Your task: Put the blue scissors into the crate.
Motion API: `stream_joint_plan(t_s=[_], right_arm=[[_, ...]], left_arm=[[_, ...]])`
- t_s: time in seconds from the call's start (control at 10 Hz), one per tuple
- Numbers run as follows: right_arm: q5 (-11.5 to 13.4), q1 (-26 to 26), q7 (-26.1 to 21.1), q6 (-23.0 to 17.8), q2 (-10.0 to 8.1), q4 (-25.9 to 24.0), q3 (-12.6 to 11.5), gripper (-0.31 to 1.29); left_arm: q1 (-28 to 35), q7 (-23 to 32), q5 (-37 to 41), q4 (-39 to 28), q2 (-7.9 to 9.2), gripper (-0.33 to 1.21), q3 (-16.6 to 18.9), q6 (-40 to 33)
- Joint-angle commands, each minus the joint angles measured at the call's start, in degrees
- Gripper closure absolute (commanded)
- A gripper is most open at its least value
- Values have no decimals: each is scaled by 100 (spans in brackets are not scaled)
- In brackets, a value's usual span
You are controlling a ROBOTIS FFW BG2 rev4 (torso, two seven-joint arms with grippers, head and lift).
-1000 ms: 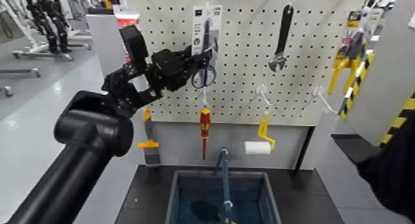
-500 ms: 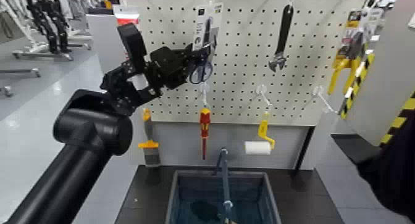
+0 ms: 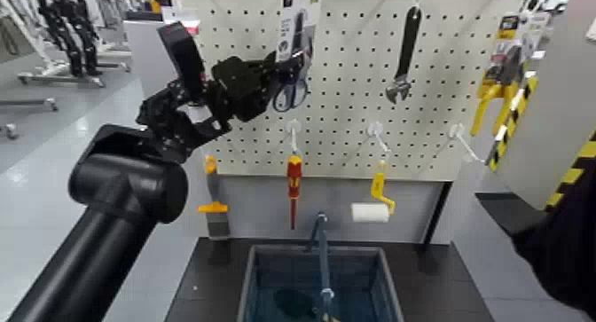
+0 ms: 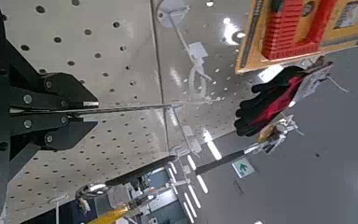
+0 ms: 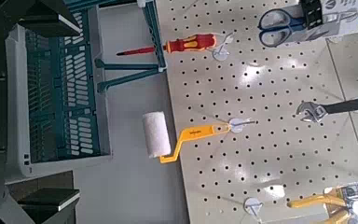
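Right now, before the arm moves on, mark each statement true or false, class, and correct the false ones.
1. The left end effector grips the card of the blue scissors. True.
2. The blue scissors lie in the crate. False: they are held up in front of the pegboard.
3. In the head view, the black wrench hangs right of the red-and-yellow screwdriver. True.
4. The paint roller stands in the crate. False: it hangs from a hook.
5. The right end effector is open. True.
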Motion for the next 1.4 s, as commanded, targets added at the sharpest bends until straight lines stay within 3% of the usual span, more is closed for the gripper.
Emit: stream_joint_plan(t_s=[0.1, 0.5, 0.9, 1.4], right_arm=[[-1, 15, -9, 0, 17, 0, -26, 9], [-1, 15, -9, 0, 8, 0, -17, 9], [-1, 15, -9, 26, 25, 9, 1, 10], [-1, 15, -18, 26, 17, 0, 9, 10]], left_arm=[[351, 14, 10, -917, 34, 118, 112, 275], [579, 31, 159, -1418, 43, 118, 103, 512], [1203, 40, 740, -1743, 26, 118, 112, 1321], [2231, 49, 1056, -1558, -10, 118, 604, 2086]])
